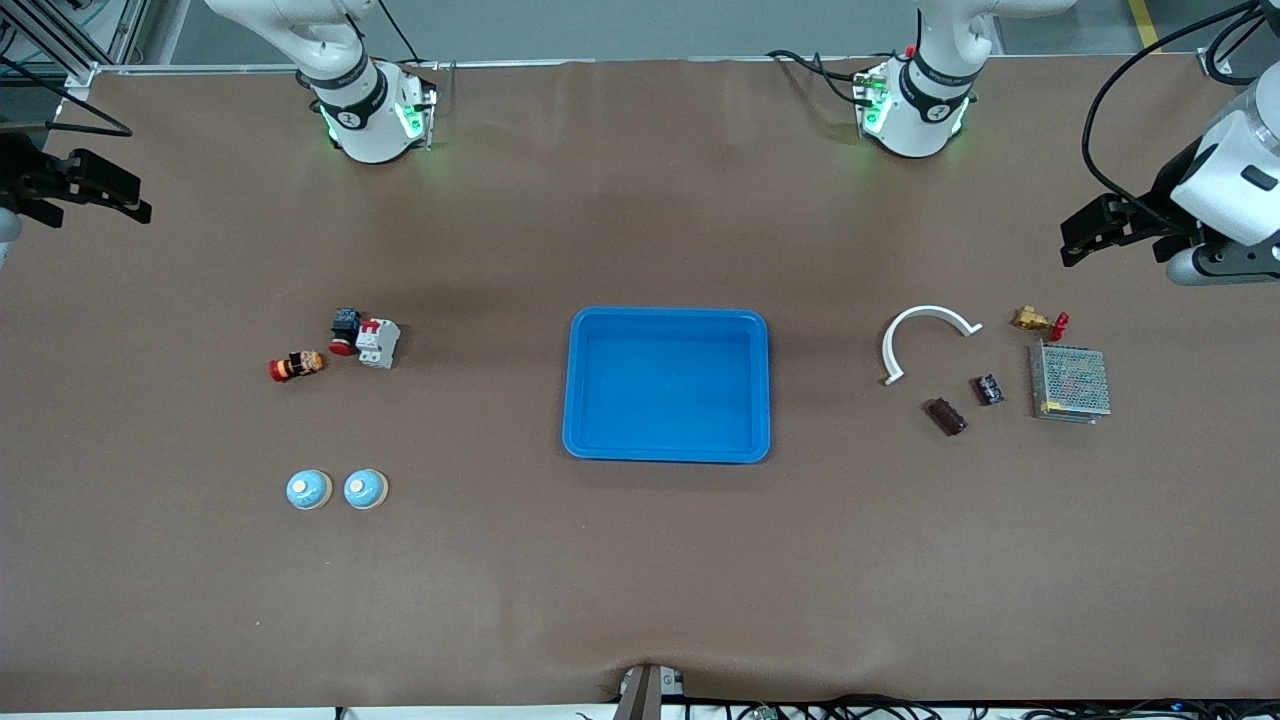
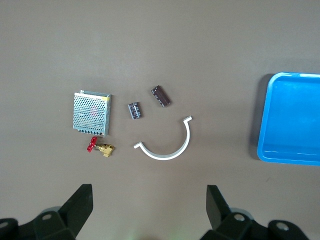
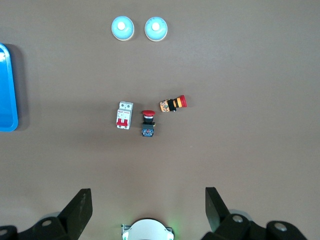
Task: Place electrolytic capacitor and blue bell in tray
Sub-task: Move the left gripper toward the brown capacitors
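The blue tray (image 1: 667, 385) lies empty at the table's middle; the left wrist view shows one end of the tray (image 2: 292, 120). Two blue bells (image 1: 308, 489) (image 1: 365, 489) stand side by side toward the right arm's end, and the right wrist view shows both bells (image 3: 122, 27) (image 3: 156, 29). Two dark rectangular blocks (image 1: 946, 416) (image 1: 989, 390) lie toward the left arm's end, and both blocks (image 2: 161, 96) (image 2: 135, 110) show in the left wrist view. My left gripper (image 1: 1078, 240) (image 2: 150, 192) hangs open above that end. My right gripper (image 1: 135, 205) (image 3: 148, 195) hangs open over its end.
Beside the dark blocks lie a white curved strip (image 1: 925, 335), a metal mesh box (image 1: 1070, 383) and a brass valve with a red handle (image 1: 1038, 321). Farther from the front camera than the bells lie a white breaker (image 1: 379, 343), a red push button (image 1: 345, 330) and an orange-red part (image 1: 296, 366).
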### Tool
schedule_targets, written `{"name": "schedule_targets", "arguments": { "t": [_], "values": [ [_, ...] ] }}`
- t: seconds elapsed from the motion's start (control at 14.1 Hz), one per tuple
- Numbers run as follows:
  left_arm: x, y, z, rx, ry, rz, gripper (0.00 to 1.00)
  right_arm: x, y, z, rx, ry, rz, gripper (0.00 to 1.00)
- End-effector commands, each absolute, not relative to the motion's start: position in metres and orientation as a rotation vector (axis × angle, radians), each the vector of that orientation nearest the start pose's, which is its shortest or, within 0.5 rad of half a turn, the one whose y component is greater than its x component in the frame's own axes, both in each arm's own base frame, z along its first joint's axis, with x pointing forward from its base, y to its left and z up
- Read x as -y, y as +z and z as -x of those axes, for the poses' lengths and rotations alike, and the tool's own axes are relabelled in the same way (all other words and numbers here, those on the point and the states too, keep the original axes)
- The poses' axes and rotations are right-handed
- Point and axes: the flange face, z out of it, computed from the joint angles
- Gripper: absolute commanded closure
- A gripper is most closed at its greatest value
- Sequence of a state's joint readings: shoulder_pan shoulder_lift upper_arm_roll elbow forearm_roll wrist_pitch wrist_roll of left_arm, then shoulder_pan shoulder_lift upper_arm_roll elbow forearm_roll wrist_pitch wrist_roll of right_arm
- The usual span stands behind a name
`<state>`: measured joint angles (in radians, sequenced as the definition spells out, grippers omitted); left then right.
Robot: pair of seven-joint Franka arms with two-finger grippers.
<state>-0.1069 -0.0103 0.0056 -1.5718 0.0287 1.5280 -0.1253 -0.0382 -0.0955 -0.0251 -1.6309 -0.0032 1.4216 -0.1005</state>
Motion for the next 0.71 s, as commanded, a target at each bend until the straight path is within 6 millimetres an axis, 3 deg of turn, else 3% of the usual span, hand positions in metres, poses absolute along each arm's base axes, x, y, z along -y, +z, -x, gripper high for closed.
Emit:
{"name": "schedule_targets", "arguments": {
  "t": [0.0, 0.42, 0.64],
  "values": [
    [0.051, 0.633, -0.546, 0.044, 0.035, 3.123, 0.00, 0.033, 0.640, -0.510, 0.056, 0.160, 3.139, 0.00],
    [0.052, 0.632, -0.547, 0.058, 0.037, 3.121, 0.00, 0.031, 0.642, -0.511, 0.059, 0.150, 3.136, 0.00],
    [0.054, 0.621, -0.551, 0.049, 0.068, 3.107, 0.00, 0.031, 0.643, -0.511, 0.059, 0.145, 3.135, 0.00]
  ]
}}
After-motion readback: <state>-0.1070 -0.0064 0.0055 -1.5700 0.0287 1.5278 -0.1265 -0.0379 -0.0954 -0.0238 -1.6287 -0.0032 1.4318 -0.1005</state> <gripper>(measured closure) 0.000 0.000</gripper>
